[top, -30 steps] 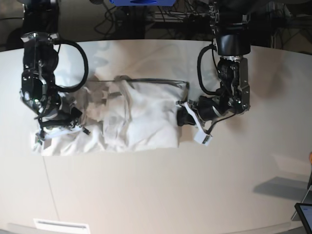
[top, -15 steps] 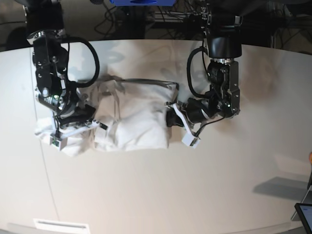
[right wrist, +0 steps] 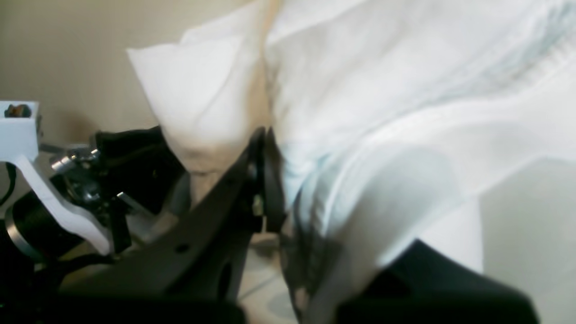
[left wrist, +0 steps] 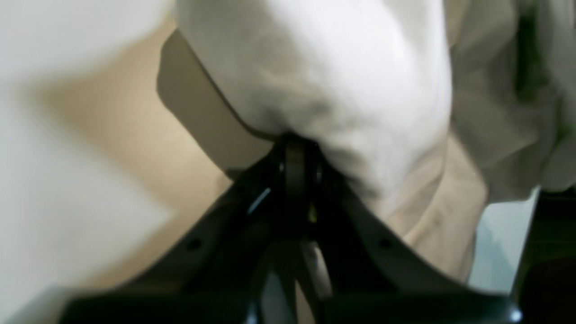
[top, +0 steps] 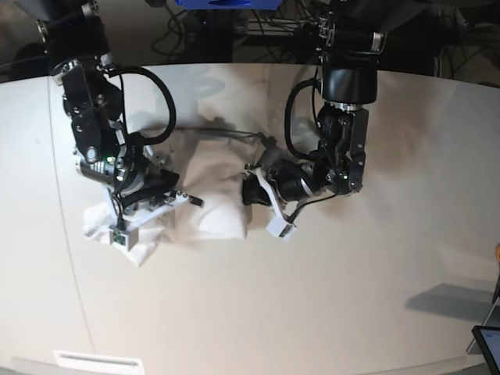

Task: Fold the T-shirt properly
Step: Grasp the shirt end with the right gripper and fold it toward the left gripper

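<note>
The T-shirt [top: 211,191] is bunched mid-table, pinched at opposite ends by the left gripper [top: 248,193] and right gripper [top: 168,199]. If tension is uneven, thin fabric may be pulled free and the fold skewed.

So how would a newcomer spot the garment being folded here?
On the pale off-white tabletop, look between the two black arms. The bunched white cotton T-shirt lies there, pinched by the left gripper and right gripper; its wrinkles distinguish it from the smooth table.

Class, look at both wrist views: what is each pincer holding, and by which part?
Both hold the T-shirt. The left pincer is shut on a bunched fold at one end; the right pincer pinches gathered fabric at the opposite end.
</note>
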`<state>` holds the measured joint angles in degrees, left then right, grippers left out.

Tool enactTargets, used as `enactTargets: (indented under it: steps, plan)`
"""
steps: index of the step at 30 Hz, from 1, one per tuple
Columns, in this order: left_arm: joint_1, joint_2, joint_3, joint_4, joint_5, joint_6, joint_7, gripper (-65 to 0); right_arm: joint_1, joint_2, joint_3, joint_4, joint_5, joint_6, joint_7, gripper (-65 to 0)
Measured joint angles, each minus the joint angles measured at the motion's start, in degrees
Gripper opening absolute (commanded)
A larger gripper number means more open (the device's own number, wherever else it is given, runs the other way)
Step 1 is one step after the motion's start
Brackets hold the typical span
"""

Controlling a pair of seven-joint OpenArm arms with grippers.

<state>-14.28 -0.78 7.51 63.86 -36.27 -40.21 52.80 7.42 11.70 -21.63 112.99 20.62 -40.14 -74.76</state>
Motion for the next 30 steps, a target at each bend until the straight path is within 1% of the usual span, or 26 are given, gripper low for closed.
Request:
enactTargets:
  steps: [5,11,14,16,20,24,26,28,30]
  plan:
    - [-0.15,0.33,-0.33,-0.35,0.02,0.02,0.04,-65.0,0.61,0.59,-0.35,0.00,-0.26,0.00,0.09,-64.7]
    - [-0.31,0.63,-0.20,-0.17,0.24,0.04,0.15,-65.0,0.98,0.57,-5.97,-0.07,-0.13,0.00,0.02,-64.0]
    - [-0.81,0.94,0.00,-0.31,0.68,0.04,0.96,-65.0,1.07,0.59,-7.45,-0.13,-0.04,0.00,0.07,-63.4]
    - [-0.79,1.11,-0.35,-0.39,0.66,0.04,0.90,-65.0,1.11,0.61,-7.78,-0.28,-0.07,0.00,0.09,-59.1]
    - [-0.79,1.11,-0.33,-0.39,0.63,0.04,0.90,-65.0,1.16,0.46,-8.15,-2.45,0.02,0.20,0.09,-46.9]
    - [-0.79,1.11,0.00,-0.39,0.63,0.04,0.90,-65.0,1.27,0.35,-8.15,-3.41,0.00,0.15,0.20,-37.3]
    - [-0.79,1.11,0.02,-0.42,0.61,0.04,0.87,-65.0,1.44,-0.39,-8.13,-2.45,-0.02,0.13,0.26,-32.4]
    - [-0.76,1.14,0.02,-0.44,0.61,0.04,0.83,-65.0,2.12,-1.97,-8.35,-1.88,0.28,0.15,0.17,-27.6]
    - [-0.81,1.14,0.04,-0.46,0.61,0.04,0.81,-65.0,3.06,-2.60,-10.82,-1.84,0.15,0.15,0.66,-26.1]
